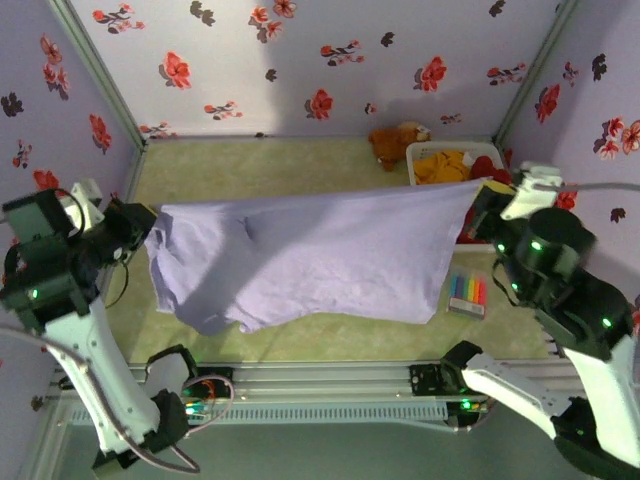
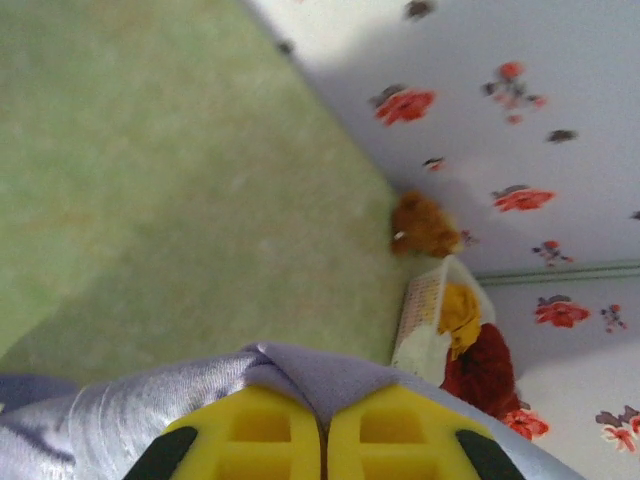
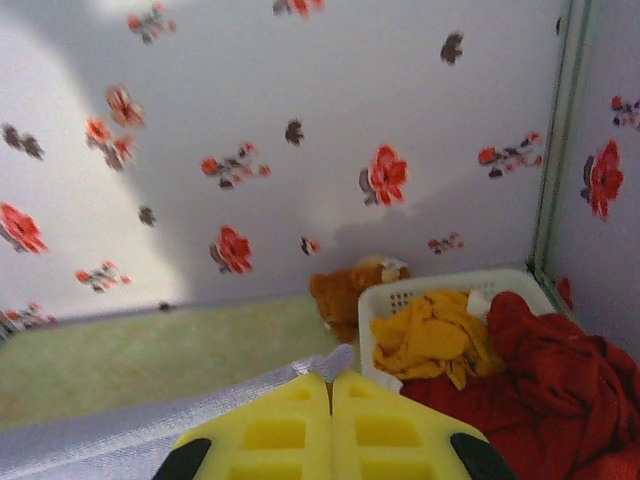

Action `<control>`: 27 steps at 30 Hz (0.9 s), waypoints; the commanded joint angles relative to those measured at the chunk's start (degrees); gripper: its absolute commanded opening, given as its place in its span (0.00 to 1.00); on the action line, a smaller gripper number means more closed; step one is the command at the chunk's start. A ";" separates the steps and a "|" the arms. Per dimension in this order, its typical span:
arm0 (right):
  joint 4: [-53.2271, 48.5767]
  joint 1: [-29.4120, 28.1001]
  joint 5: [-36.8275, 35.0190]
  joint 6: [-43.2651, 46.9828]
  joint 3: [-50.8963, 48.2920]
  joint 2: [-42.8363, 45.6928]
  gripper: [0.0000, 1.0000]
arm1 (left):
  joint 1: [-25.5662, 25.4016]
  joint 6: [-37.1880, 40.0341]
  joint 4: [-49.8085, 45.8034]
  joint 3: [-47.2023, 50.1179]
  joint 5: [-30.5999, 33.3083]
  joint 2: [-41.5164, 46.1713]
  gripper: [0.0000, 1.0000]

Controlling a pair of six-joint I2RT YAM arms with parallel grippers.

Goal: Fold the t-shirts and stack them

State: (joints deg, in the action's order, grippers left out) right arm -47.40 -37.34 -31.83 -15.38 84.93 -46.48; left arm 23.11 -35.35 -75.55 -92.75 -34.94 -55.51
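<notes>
At the left jaws, arm pose: the left arm rises from the near edge, bends at the elbow and turns inward, with the left gripper point(image 1: 148, 228) point(image 2: 322, 438) held up off the green table point(image 1: 250, 165).
Left jaws: clenched on one end of the lavender t-shirt point(image 1: 310, 260) point(image 2: 120, 425); the cloth bunches over the tops of the yellow fingers point(image 2: 262, 430).
Between the jaws: the lavender t-shirt hangs stretched from one gripper to the other, its lower edge sagging towards the near side.
Right arm pose: the right arm climbs from the near right corner and folds back inward, with the right gripper point(image 1: 478, 205) point(image 3: 331, 412) raised level with the left one.
Right jaws: pressed together on the other end of the lavender t-shirt point(image 3: 120, 430), which trails off to their left.
Beyond the right jaws, container: a white basket point(image 1: 420, 152) point(image 2: 420, 310) point(image 3: 440, 283) sits in the far corner.
Basket contents: an orange-yellow t-shirt point(image 1: 445, 165) point(image 2: 460, 315) point(image 3: 435, 335) lies crumpled inside, and a red t-shirt point(image 2: 485, 370) point(image 3: 540, 370) is heaped beside it, spilling over the rim.
Left of the basket: a brown plush toy point(image 1: 395, 142) point(image 2: 422, 225) point(image 3: 350, 290) sits against the wall, touching the basket.
Below the right jaws: a pack of coloured sticks point(image 1: 467, 293) lies flat on the table.
</notes>
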 commanded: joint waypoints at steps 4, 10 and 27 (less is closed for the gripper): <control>5.12 6.12 3.16 -1.27 -4.29 -16.91 0.00 | -0.78 -0.32 17.00 12.93 0.43 -7.92 0.00; 10.55 12.70 12.19 -1.36 1.73 -39.27 0.00 | -2.53 0.02 29.17 16.33 -0.17 -24.20 0.00; -14.54 14.87 18.95 1.60 44.68 -73.85 0.54 | -3.50 1.07 33.49 -3.93 2.49 -49.01 0.74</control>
State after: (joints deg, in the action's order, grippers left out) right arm -58.26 -22.13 -13.10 -14.06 133.27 -128.77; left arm 19.97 -36.84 -39.40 -95.66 -34.96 -108.95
